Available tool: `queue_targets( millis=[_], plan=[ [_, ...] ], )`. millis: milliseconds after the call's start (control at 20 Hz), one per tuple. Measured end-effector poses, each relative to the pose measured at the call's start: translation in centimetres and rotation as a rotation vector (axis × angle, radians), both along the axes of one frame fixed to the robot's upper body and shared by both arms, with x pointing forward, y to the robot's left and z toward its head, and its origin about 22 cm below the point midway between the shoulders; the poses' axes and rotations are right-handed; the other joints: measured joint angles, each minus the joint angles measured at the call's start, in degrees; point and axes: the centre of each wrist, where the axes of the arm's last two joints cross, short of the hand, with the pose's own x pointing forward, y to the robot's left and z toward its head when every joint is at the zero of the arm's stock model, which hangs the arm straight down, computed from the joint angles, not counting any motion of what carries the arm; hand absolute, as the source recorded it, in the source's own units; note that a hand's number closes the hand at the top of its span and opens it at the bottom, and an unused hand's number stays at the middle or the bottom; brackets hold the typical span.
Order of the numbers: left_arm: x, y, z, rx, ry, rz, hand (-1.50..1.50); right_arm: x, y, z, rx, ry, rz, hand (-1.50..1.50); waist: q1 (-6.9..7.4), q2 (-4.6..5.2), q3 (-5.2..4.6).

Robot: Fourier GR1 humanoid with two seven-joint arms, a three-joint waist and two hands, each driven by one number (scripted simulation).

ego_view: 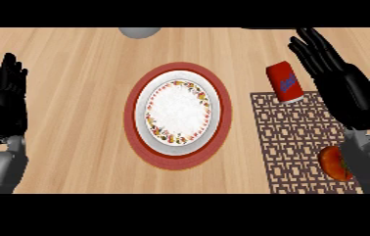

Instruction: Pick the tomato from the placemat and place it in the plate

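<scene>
Nearest the lower edge, well to the right of the plate (177, 110) and lower, the tomato (334, 162) lies on the brown lattice placemat (289, 142), close to the mat's right side. Its right part is hidden behind the grey right forearm, so its full outline cannot be made out. The right hand (343, 83) is up and to the right of the plate, above the placemat's far right corner, fingers straight and spread, holding nothing and apart from the tomato. Between that hand and the plate a red can (285, 82) lies tilted across the placemat's far edge. It carries a blue marking, but no writing can be read on it. The plate is white with a flowered band and sits on a round red mat (180, 163) whose rim shows all around it. Bare wooden counter (80, 147) lies open to the plate's left, beyond it, and in the narrow strip between the red mat and the placemat. Far left of the plate, at the view's edge, the left hand (11, 98) rests open with fingers up, partly cut off. Beyond the plate a grey rounded thing (139, 32) is cut by the top edge and cannot be identified.
</scene>
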Motion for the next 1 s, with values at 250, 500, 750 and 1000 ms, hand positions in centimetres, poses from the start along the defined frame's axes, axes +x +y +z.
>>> queue_targets(
  millis=[250,500,750,1000],
  plan=[
    [0.9,-1.7,1.7,0.015,-0.014,-0.166,0.0,-2.2,2.6,-1.2,0.007,-0.088,0.205,1.5,-0.51,-0.9,-0.15],
    [0.9,-3.8,1.9,0.004,0.001,-0.309,0.0,-3.2,0.4,-0.1,-0.385,-0.203,0.1,1.5,-3.23,-2.14,-0.61],
    [0.8,-4.8,2.9,-0.014,0.004,-0.405,0.0,-7.4,1.3,-8.1,-0.24,-0.172,-0.036,-1.5,-2.36,-1.48,-0.2],
    [0.0,-5.1,3.6,-0.019,0.009,-0.455,0.0,-11.0,0.0,-12.0,-0.061,-0.242,-0.104,-1.5,-1.2,-1.27,-0.18]
  ],
)
